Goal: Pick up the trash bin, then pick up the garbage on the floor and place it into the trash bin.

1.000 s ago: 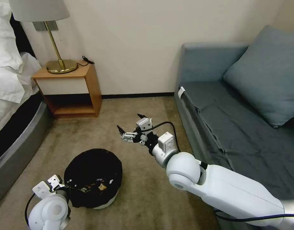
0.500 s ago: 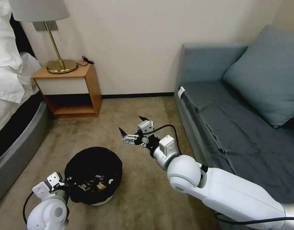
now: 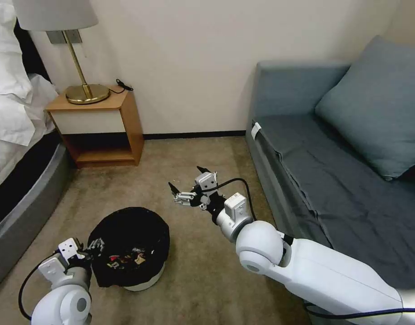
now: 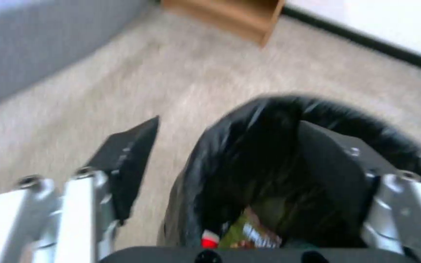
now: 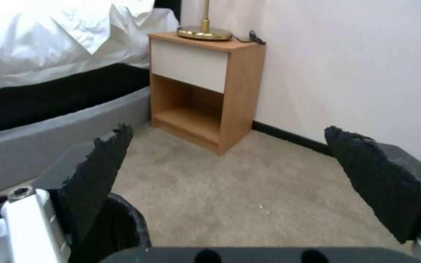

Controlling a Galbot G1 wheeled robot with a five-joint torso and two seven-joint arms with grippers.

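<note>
The trash bin [image 3: 128,234], lined with a crinkly black bag over a white base rim, stands on the carpet at the lower left. Garbage [image 3: 126,260] lies inside it; in the left wrist view it shows as a yellow-green wrapper and a red piece [image 4: 247,233]. My left gripper [image 3: 93,247] is open at the bin's left rim. In the left wrist view it [image 4: 230,124] straddles the bag's edge [image 4: 196,175], one finger outside and one inside. My right gripper [image 3: 185,177] hangs open and holds nothing above the carpet, beyond and to the right of the bin.
A wooden nightstand [image 3: 105,126] with a brass lamp [image 3: 86,92] stands by the far wall. The bed [image 3: 17,180] runs along the left and a grey sofa [image 3: 333,180] along the right. Bare carpet [image 3: 193,153] lies between them.
My left arm has drawn back to the left and a little higher beside the bin. The right gripper has dipped slightly toward me. The bin has shifted a little to the left.
</note>
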